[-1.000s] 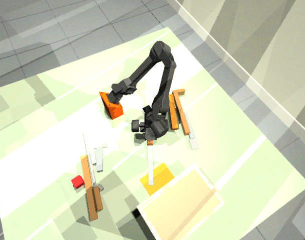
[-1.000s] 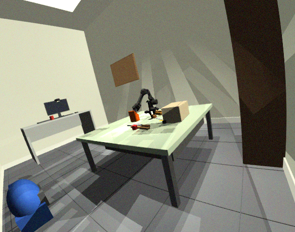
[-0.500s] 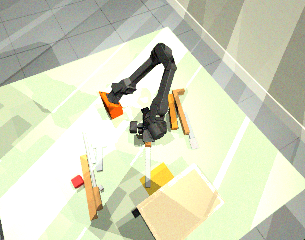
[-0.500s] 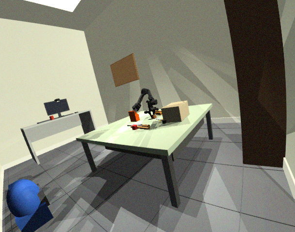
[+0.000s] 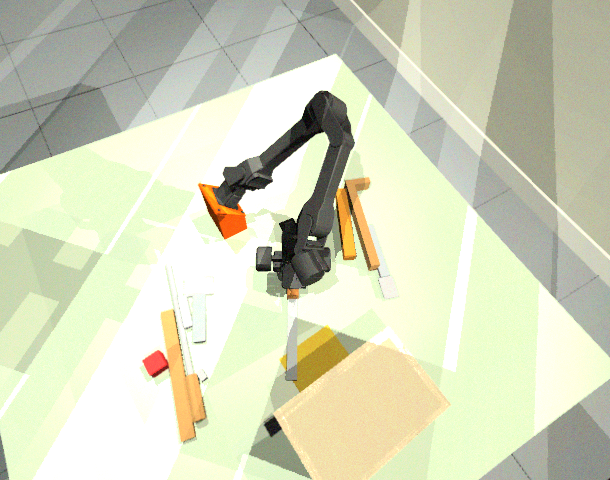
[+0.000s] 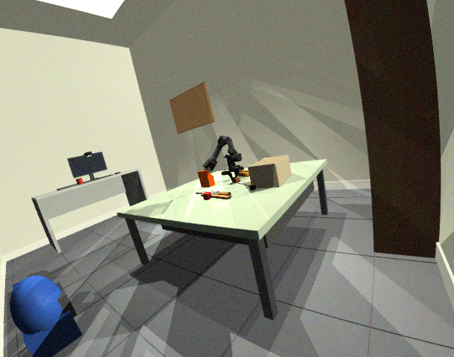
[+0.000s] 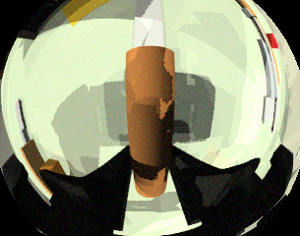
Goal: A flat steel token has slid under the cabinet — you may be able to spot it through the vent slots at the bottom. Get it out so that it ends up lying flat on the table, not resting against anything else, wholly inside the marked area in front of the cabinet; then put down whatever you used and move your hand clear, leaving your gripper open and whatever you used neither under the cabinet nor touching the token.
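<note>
My gripper [image 5: 293, 289] [image 7: 149, 148] [image 6: 234, 175] is shut on the brown wooden handle of a long tool [image 5: 292, 335] [image 7: 150, 118]. The tool's pale flat blade [image 7: 150, 27] points away from me toward the tan cabinet [image 5: 362, 408] [image 6: 269, 170]. The blade lies across the left part of the yellow marked area [image 5: 321, 356], and its tip is close to the cabinet's front edge. The steel token is not visible in any view.
Wooden and white strips [image 5: 178, 372] [image 6: 219, 194] and a red cube [image 5: 155, 363] [image 7: 273, 41] lie to the left. More wooden sticks [image 5: 361, 224] lie right of the arm. An orange block [image 5: 223, 212] holds the arm's base. A small black block [image 5: 270, 426] sits by the cabinet's corner.
</note>
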Controlling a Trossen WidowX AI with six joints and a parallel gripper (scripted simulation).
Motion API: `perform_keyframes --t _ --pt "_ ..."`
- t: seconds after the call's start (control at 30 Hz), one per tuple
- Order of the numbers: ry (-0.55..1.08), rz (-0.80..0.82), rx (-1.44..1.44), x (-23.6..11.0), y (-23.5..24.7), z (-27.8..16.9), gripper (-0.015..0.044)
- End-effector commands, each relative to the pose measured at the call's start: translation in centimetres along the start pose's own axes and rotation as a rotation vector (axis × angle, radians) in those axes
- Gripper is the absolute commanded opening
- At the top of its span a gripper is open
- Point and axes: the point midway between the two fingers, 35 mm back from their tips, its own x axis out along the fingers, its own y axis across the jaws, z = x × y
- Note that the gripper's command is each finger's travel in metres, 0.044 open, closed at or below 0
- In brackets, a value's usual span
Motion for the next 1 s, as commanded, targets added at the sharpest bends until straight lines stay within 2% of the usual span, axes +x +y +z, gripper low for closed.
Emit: perform_keyframes --t 0.0,0.97 --pt "-0.004 0.001 0.002 -0.1 -0.2 0.5 0.0" --pt "-0.006 0.0 0.005 -0.2 -2.0 2.7 0.0"
